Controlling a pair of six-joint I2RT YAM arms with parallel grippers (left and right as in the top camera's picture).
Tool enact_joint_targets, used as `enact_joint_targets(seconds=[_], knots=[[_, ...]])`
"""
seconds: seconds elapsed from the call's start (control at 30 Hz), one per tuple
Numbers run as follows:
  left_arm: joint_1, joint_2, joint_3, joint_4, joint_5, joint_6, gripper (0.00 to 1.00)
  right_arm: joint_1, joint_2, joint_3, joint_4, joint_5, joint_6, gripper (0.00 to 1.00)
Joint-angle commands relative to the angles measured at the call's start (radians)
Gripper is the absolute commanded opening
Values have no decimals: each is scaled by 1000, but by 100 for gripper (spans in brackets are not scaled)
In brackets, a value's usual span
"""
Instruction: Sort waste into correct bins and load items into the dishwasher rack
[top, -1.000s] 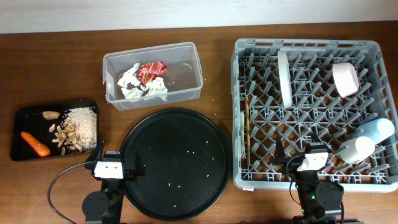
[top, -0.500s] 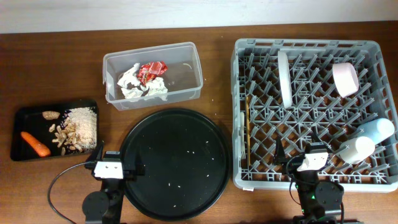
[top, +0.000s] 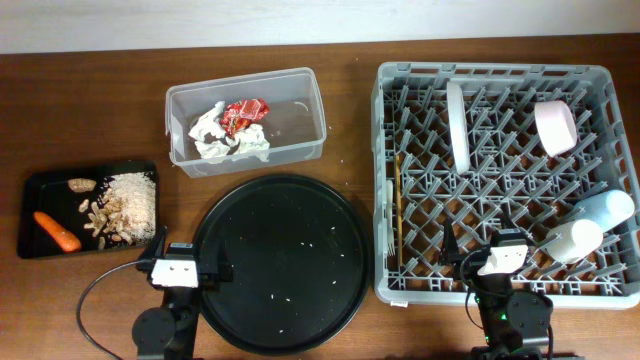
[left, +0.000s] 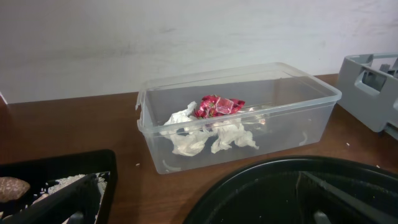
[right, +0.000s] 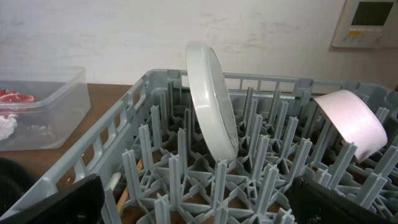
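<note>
The clear tub (top: 312, 110) holds crumpled white tissue (top: 232, 142) and the red wrapper (top: 244, 112); both show in the left wrist view (left: 211, 138) (left: 217, 106). The shallow black tray (top: 30, 182) holds the carrot piece (top: 56, 230), nut shells (top: 100, 222), crumbs (top: 135, 195) and a brown lump (top: 81, 184). The grey rack (top: 500, 70) holds the upright white plate (top: 458, 125), pink bowl (top: 555, 127), pale blue cup (top: 605, 208), white cup (top: 573, 240), chopstick (top: 397, 205) and fork (top: 388, 240). My left gripper (top: 183, 250) is open and empty between the two black trays. My right gripper (top: 484, 245) is open and empty over the rack's front edge.
The large round black tray (top: 280, 230) lies in the front middle with a few pale specks on it. In the right wrist view the plate (right: 211, 99) and bowl (right: 351, 121) stand among the rack's pegs. A wall runs behind the table.
</note>
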Motion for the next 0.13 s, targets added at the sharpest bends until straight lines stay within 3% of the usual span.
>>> enact_joint_targets(seconds=[0.0, 0.1], knots=[[-5, -9, -6, -3, -11, 19, 100, 6, -6, -5, -6, 8, -2, 98], [-5, -9, -6, -3, -11, 19, 99, 6, -6, -5, -6, 8, -2, 98]])
